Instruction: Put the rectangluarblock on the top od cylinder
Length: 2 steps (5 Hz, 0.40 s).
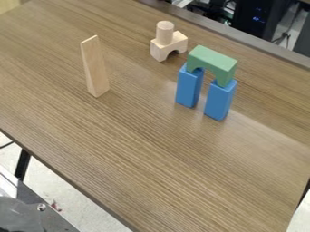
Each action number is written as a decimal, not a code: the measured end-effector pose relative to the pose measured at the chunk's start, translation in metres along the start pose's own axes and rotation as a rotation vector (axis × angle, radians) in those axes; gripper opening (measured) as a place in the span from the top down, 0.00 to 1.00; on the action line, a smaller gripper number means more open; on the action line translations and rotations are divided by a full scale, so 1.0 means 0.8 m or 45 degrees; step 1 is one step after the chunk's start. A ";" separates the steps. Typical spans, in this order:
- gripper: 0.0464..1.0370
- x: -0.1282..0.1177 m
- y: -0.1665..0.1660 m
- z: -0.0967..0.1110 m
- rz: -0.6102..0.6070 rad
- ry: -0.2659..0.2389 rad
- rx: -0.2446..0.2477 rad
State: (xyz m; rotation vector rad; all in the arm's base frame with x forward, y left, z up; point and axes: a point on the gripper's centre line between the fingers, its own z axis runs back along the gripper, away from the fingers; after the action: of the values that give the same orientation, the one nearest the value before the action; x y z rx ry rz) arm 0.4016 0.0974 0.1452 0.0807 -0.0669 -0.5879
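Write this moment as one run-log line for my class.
tall wooden block: upright on table | wooden cylinder: atop wooden arch, nothing on it | green arch: spanning two blue pillars | placement: not done

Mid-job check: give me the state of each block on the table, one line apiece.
Tall plain wooden block: standing on end on the table, apart from the other blocks.
Cylinder: upright on the wooden arch block, nothing on top of it.
Wooden arch block: on the table, opening down.
Green arch block: opening down, bridging the blue blocks.
Blue blocks: both upright, a gap between them.
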 end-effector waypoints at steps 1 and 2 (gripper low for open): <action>0.04 -0.003 -0.004 -0.021 0.005 0.035 -0.048; 0.04 -0.021 -0.011 -0.016 0.091 -0.028 -0.100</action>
State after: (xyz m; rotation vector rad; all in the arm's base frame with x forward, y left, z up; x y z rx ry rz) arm 0.3843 0.1002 0.1310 -0.0046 -0.0675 -0.5197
